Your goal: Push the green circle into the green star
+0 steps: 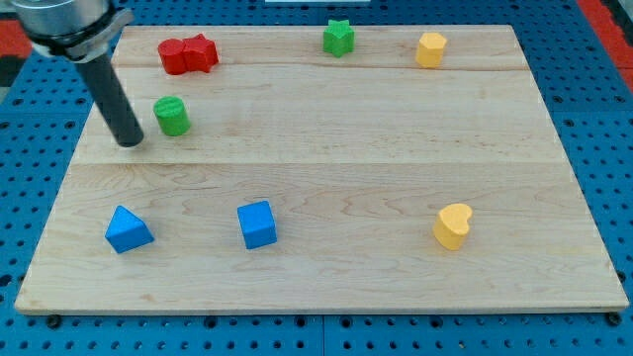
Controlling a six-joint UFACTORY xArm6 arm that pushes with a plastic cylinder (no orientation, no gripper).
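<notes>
My tip [131, 141] sat just left of the green circle [172, 116], bare rod, nothing held, a small but clear gap between them. The green star [338, 38] stood well apart, toward the view's top. Push judged barely begun.

Two touching red blocks [188, 54] sit near the worktop's [326, 148] top-left corner; yellow hexagon [430, 48] top-right; blue triangle [128, 229], blue cube [257, 224], yellow heart [453, 225] along the bottom edge.
</notes>
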